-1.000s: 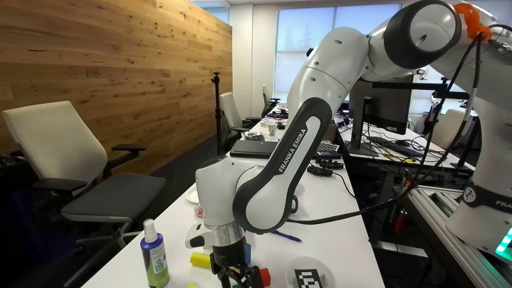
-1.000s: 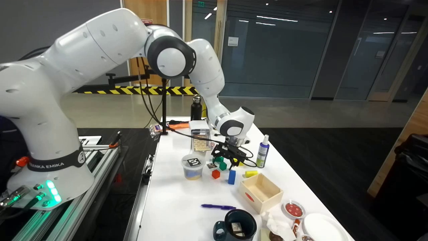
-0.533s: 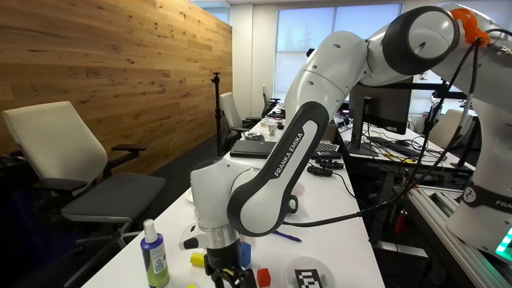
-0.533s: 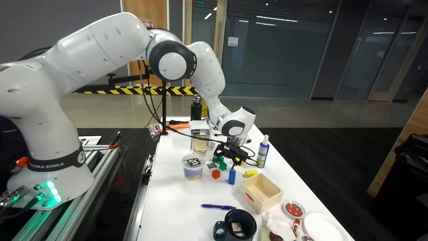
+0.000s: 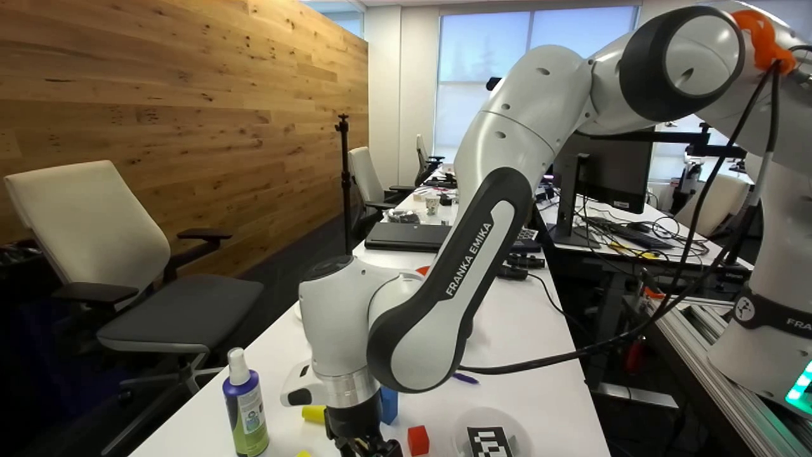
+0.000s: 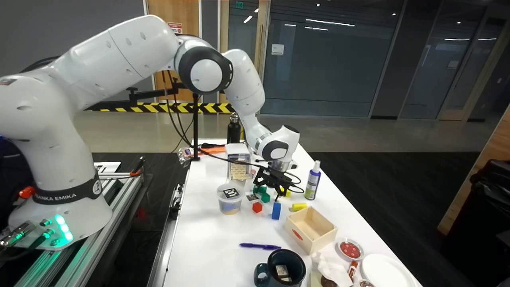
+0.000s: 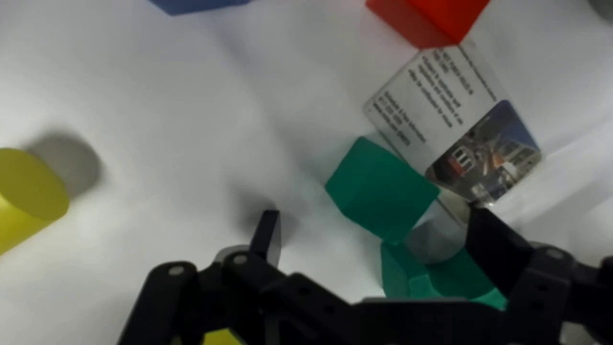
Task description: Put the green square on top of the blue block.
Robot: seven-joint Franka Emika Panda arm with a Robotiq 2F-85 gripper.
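Gripper (image 7: pixel 375 224) hangs over the table (image 7: pixel 158 105) with its two fingers (image 7: pixel 268 235) wide apart and its grip empty. One green square (image 7: pixel 383 189) lies on the table below, just ahead of the gap between the fingers in the wrist view. One blue block (image 6: pixel 276 211), standing upright, is farther ahead, on the side of the finger at that view's left, and apart from the green square. One green arch (image 7: pixel 445 280) is partly hidden behind the finger at the right; whether the two touch cannot be told. Just past the green square lies one card (image 7: pixel 445 110), with one red block (image 7: pixel 433 19) at its far end. Of yellow there are two: one cylinder (image 7: pixel 28 196) on its side, outside the left finger, and one yellow piece (image 7: pixel 218 338) mostly hidden beneath the gripper's body. In an exterior view, one bottle (image 6: pixel 312 182) stands near the gripper on one flank and one tub (image 6: pixel 230 205) on the opposite flank; farther off from the gripper come one box (image 6: pixel 301 236), one pen (image 6: pixel 260 246) and, beyond these, one mug (image 6: pixel 275 282).
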